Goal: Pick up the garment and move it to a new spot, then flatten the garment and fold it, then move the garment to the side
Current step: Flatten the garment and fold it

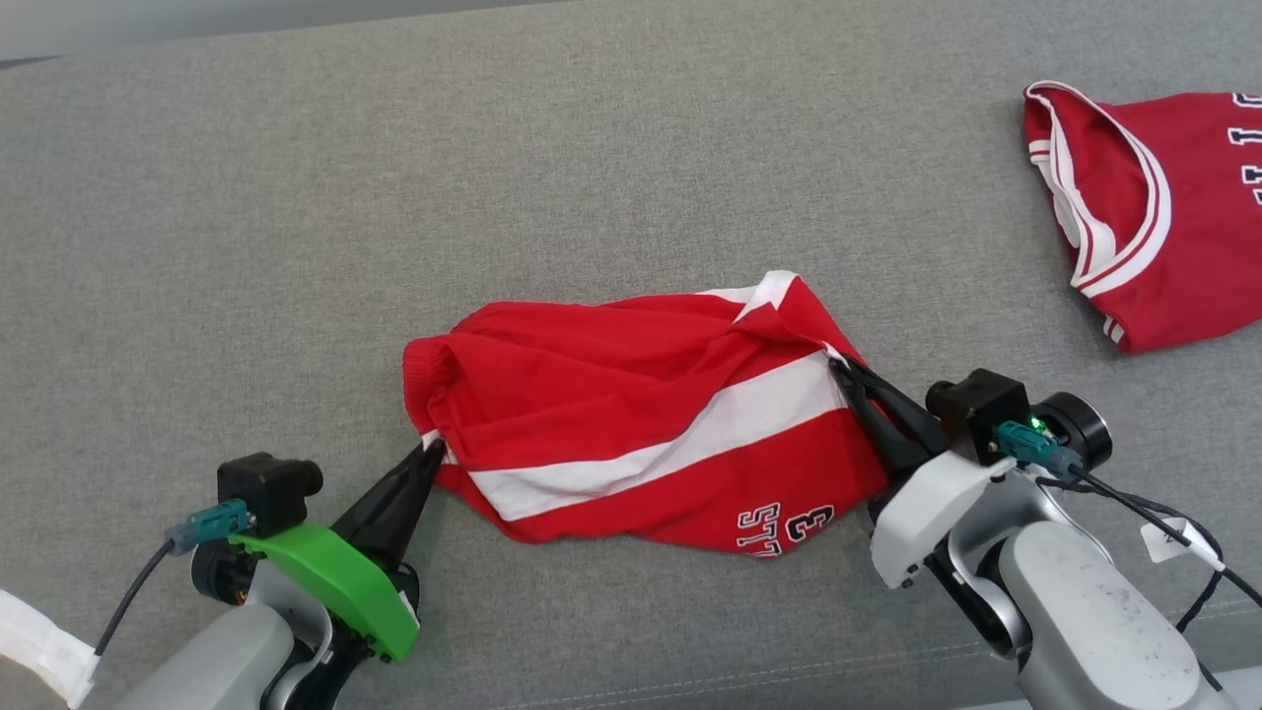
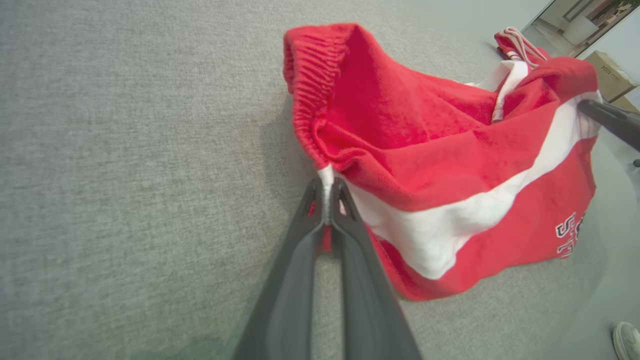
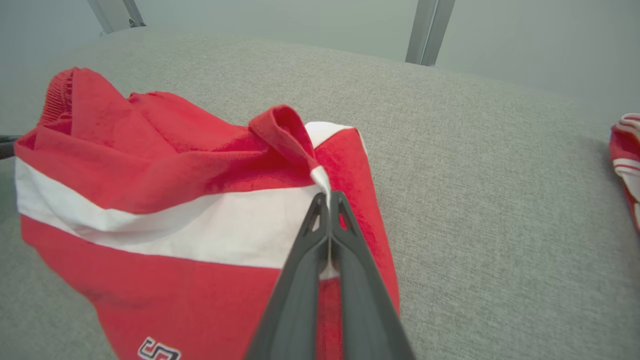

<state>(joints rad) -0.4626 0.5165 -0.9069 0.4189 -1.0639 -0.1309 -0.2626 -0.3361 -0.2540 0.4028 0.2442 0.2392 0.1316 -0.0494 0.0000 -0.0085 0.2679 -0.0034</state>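
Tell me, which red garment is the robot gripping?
The white-striped shorts in the middle, pinched by left gripper and right gripper; the jersey lies untouched at far right.

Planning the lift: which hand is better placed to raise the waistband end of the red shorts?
Left, likely. The left hand is shut on the white stripe beside the ribbed waistband; the right hand pinches the far end of the shorts.

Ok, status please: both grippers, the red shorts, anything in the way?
Left gripper shut on shorts at waistband end. Right gripper shut on opposite edge. Shorts crumpled, not yet flat. Red jersey lies apart, far right.
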